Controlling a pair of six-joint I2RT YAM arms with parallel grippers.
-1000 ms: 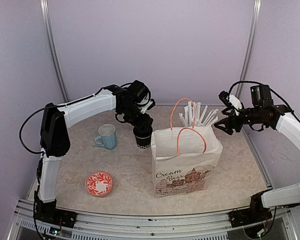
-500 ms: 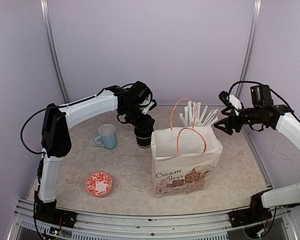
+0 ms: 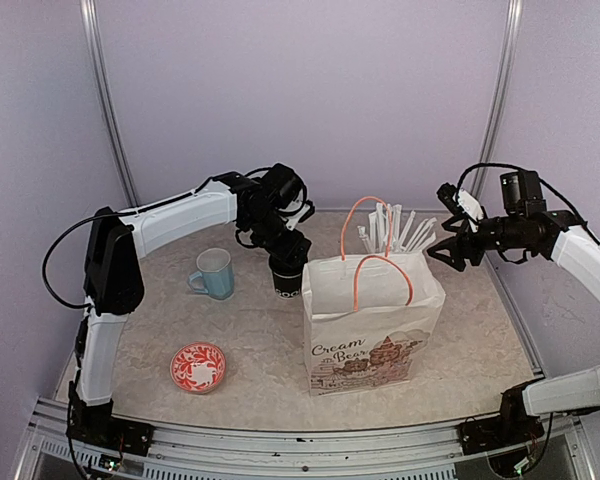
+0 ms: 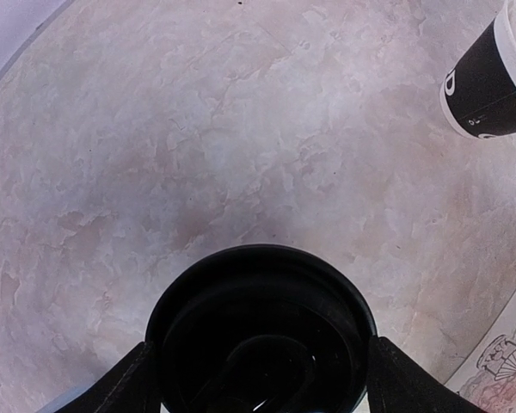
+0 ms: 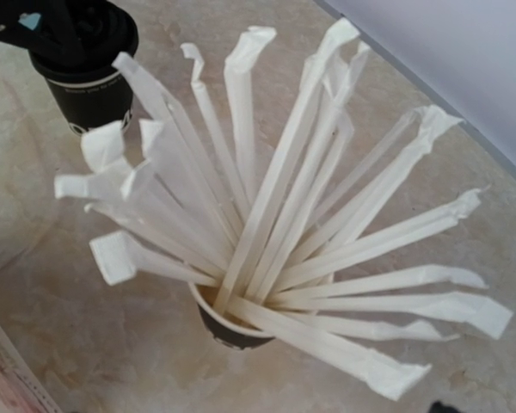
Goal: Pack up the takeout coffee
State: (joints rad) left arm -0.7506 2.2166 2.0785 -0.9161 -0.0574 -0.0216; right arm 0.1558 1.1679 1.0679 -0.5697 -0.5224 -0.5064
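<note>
The takeout coffee (image 3: 287, 281) is a small black cup with white lettering and a black lid, left of the paper bag (image 3: 370, 335). My left gripper (image 3: 283, 254) is open around its lidded top from above. In the left wrist view the lid (image 4: 260, 331) fills the space between the fingers (image 4: 112, 387). I cannot tell if the cup rests on the table or hangs just above it. It also shows in the right wrist view (image 5: 90, 86). My right gripper (image 3: 450, 243) is open and empty, held high right of the straws.
A black cup of white straws (image 3: 390, 230) stands behind the bag, also in the right wrist view (image 5: 232, 323) and the left wrist view (image 4: 490, 82). A light blue mug (image 3: 214, 273) and a red patterned saucer (image 3: 198, 366) are at left.
My left gripper has shifted very slightly to the right. The right arm has not moved.
</note>
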